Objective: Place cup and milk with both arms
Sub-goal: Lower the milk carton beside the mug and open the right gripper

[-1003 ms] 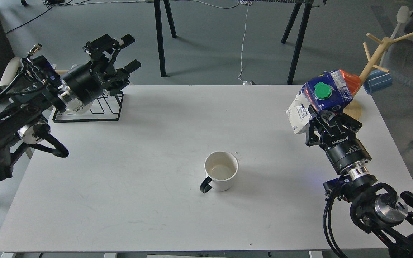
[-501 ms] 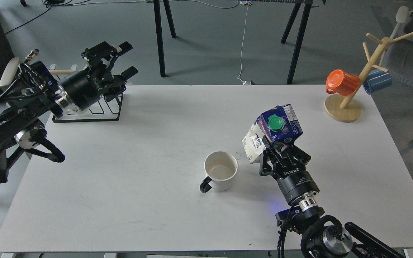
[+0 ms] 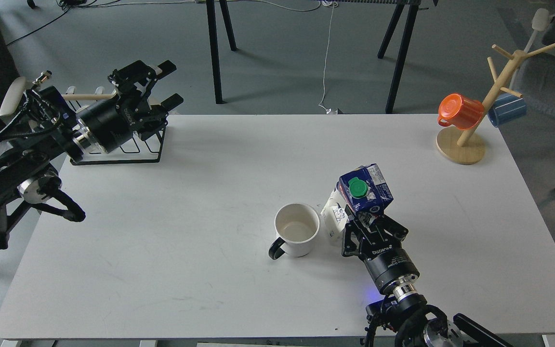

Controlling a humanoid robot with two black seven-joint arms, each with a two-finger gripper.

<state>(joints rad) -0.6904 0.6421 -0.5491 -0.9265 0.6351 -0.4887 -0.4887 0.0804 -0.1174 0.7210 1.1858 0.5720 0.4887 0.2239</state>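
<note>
The cup (image 3: 297,229), a white mug with a black handle pointing front-left, stands near the middle of the white table (image 3: 210,193). The milk (image 3: 360,195), a blue and white carton with a green cap, is just right of the cup, tilted slightly. My right gripper (image 3: 362,224) is shut on the carton's lower part. Whether the carton's base touches the table is hidden. My left gripper (image 3: 169,83) is open and empty, raised over the table's far left corner.
A black wire rack (image 3: 123,149) stands at the far left under my left gripper. A wooden mug tree (image 3: 470,140) at the far right holds an orange mug (image 3: 460,112) and a blue mug (image 3: 507,110).
My right gripper has carried the milk from the far right, down and left, to right beside the cup. My left gripper has drawn back slightly to the left.
</note>
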